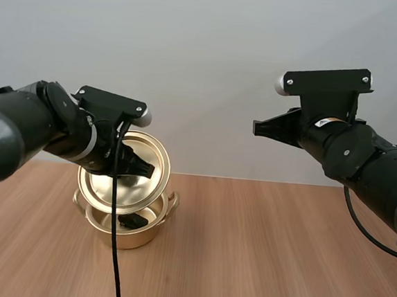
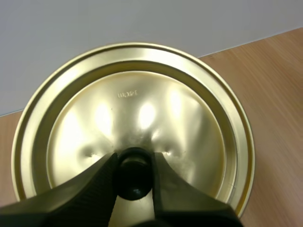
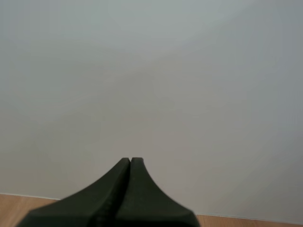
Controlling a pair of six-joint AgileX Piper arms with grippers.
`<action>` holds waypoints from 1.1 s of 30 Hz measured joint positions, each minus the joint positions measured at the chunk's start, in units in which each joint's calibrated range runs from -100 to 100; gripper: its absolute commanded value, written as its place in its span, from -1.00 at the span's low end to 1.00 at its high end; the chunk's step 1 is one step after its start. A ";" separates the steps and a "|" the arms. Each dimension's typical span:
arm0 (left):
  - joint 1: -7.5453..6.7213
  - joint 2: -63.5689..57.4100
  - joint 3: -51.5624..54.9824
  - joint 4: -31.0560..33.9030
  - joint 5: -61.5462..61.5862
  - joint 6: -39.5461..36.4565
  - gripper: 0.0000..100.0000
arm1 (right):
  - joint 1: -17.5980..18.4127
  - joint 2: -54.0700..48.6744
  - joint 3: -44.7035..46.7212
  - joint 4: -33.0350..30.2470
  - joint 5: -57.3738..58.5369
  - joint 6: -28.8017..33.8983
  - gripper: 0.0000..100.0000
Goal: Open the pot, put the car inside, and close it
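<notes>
Right now my left arm reaches in low from its side of the table [image 1: 265,258], forearm nearly level. The left gripper [image 1: 144,167] is clamped on the black knob [image 2: 134,174] of the gold lid [image 1: 137,149], one finger pressed on each side of it. The lid is held at a moderate tilt, its knob face turned back toward the arm, just over the open pot [image 1: 123,231]. I cannot tell whether its lower edge touches the pot's rim. A small dark shape lies on the pot's bottom, the car [image 1: 133,220] as far as I can make out. My right arm hangs high and well apart, pointing across toward the left. The right gripper [image 1: 258,129] has its fingers pressed together on nothing.
</notes>
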 measured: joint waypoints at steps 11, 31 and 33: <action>0.00 13.77 -9.14 1.40 19.41 0.49 -1.00 | 0.00 0.00 0.00 0.00 0.00 0.00 -1.00; 0.00 21.17 -9.15 4.01 14.43 -0.19 -1.00 | 0.00 0.00 0.00 0.00 0.00 0.00 -1.00; 0.00 21.63 -9.15 4.12 13.99 -0.19 -1.00 | 0.00 0.00 0.00 0.00 0.00 0.00 -1.00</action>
